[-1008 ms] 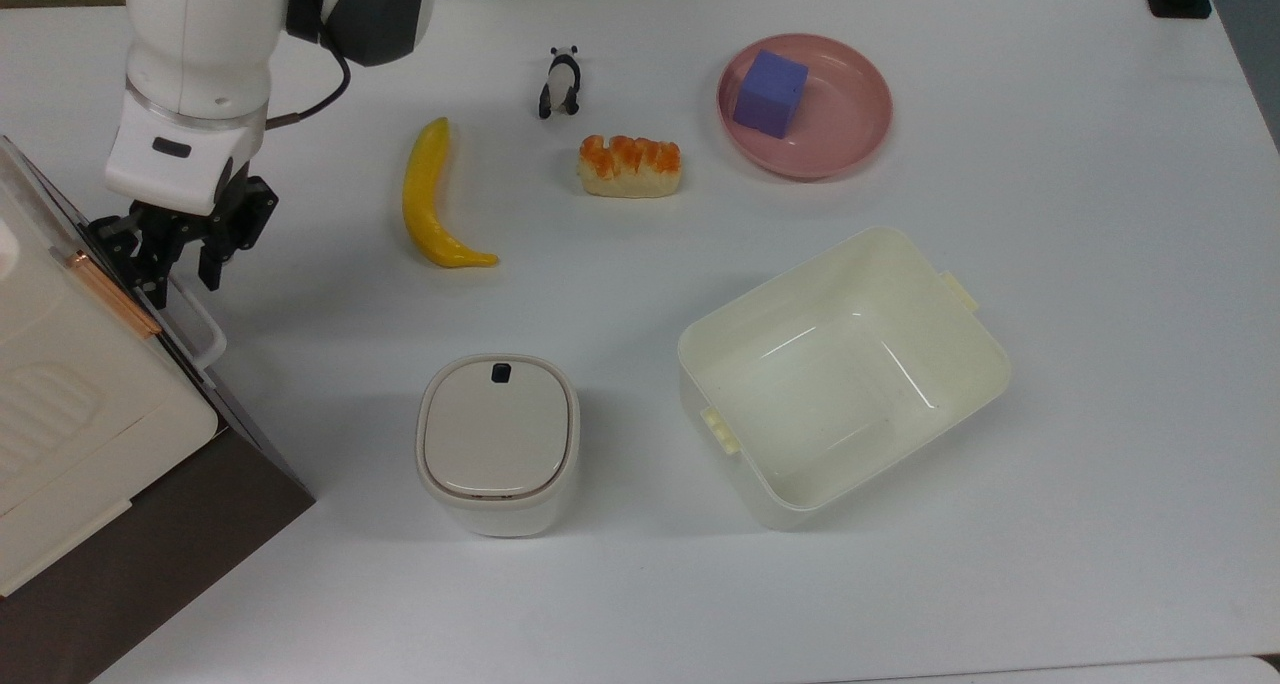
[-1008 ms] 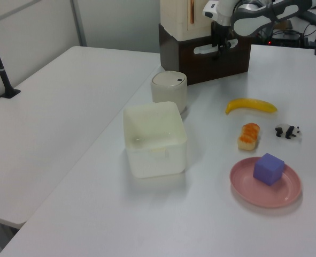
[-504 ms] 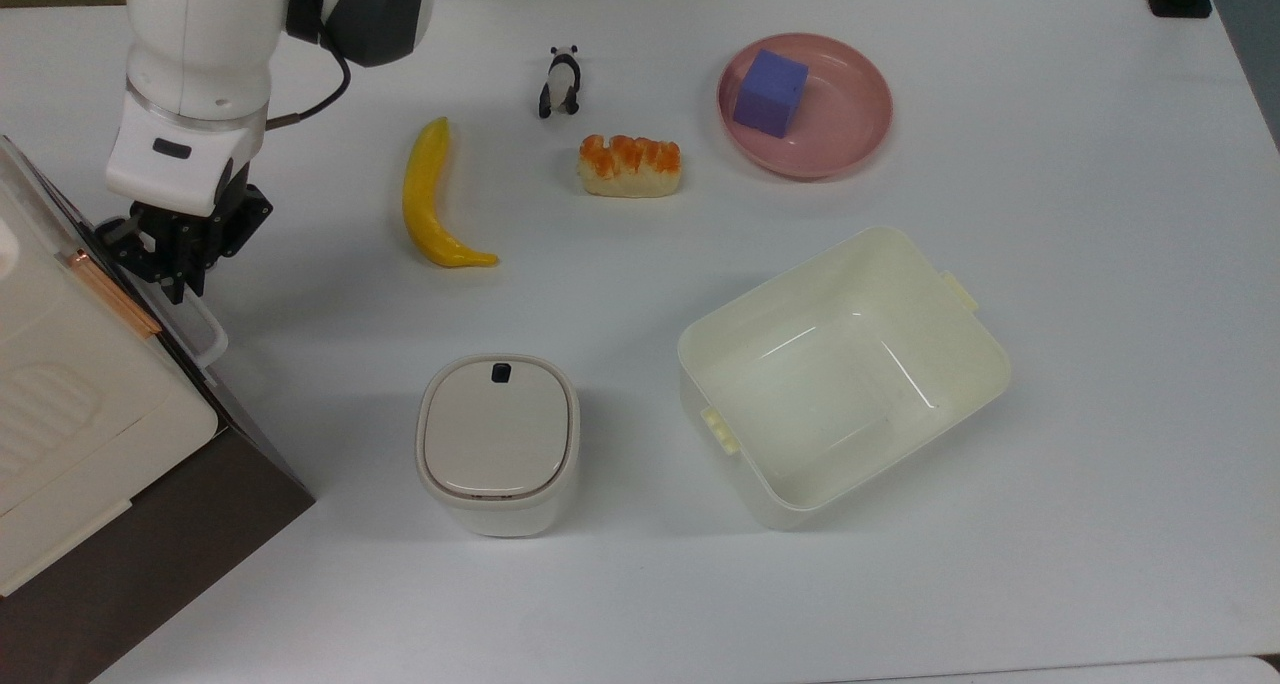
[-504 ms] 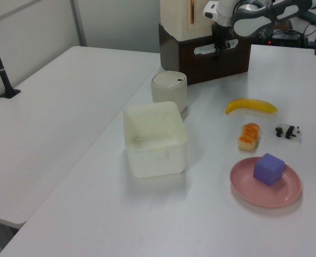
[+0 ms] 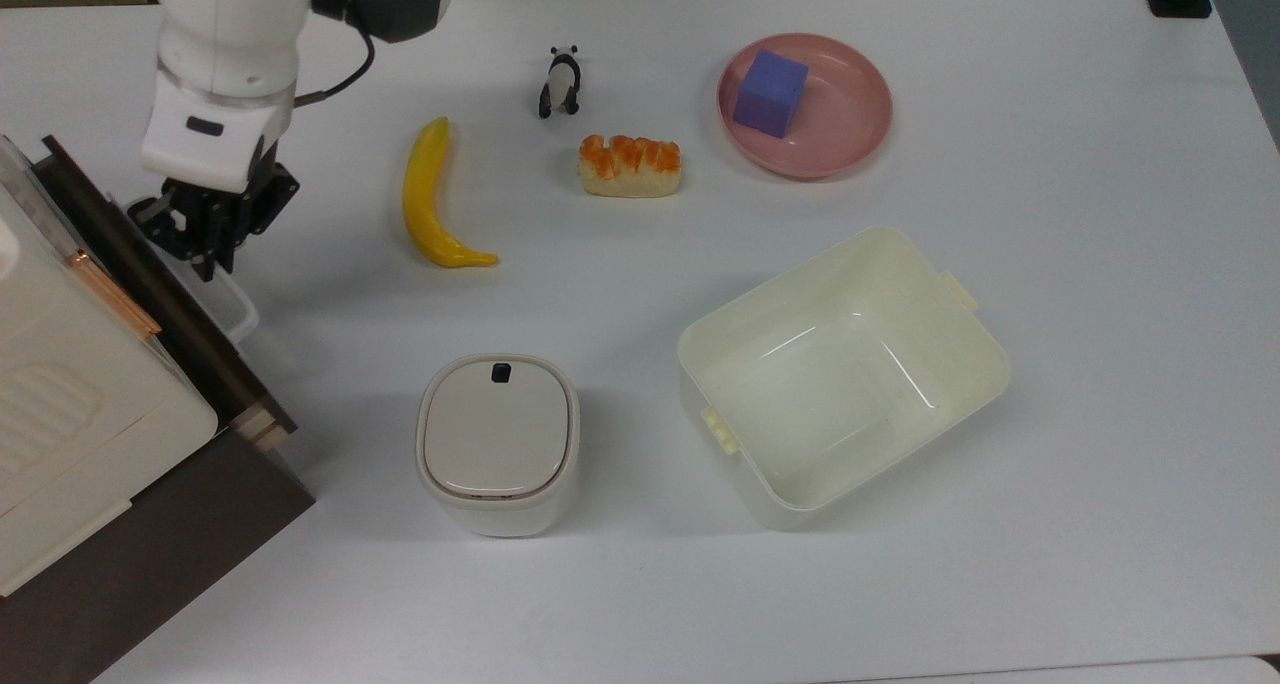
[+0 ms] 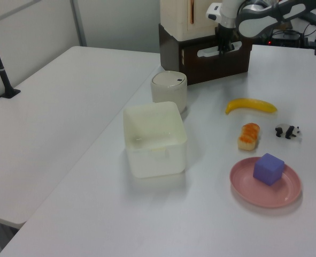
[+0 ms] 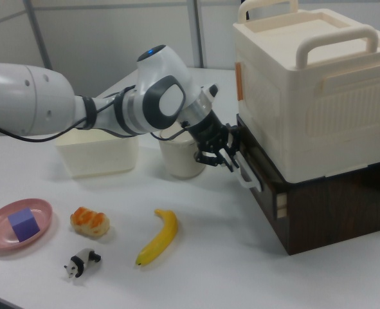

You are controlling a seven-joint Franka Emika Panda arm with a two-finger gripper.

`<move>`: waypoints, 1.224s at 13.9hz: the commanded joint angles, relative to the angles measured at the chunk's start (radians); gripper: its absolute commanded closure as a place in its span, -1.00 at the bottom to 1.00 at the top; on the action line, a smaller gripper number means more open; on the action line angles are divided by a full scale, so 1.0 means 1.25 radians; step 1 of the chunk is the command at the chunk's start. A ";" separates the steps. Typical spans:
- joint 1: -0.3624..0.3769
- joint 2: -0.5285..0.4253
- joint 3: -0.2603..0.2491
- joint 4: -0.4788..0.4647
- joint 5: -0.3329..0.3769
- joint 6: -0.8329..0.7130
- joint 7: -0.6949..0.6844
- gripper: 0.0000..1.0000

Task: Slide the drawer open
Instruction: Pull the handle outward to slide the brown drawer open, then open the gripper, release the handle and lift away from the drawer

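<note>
Partly drawn out of its dark brown cabinet (image 5: 180, 554) at the top view's left edge, the drawer (image 5: 160, 294) stands with its white loop handle (image 7: 249, 178) clamped between the fingers of the arm's one gripper (image 5: 215, 254). One cream storage box (image 7: 312, 84) with two handles sits on the cabinet. Across the white table (image 5: 1050, 464) lie one banana (image 5: 428, 199), one panda figure (image 5: 563, 81), one piece of bread (image 5: 630, 165), one pink plate (image 5: 850, 134) holding one purple cube (image 5: 769, 92), one lidded beige bin (image 5: 497, 442) and one open cream tub (image 5: 842, 371).
</note>
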 commanded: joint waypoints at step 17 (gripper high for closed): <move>0.043 -0.156 0.079 -0.114 0.092 -0.144 0.179 -0.88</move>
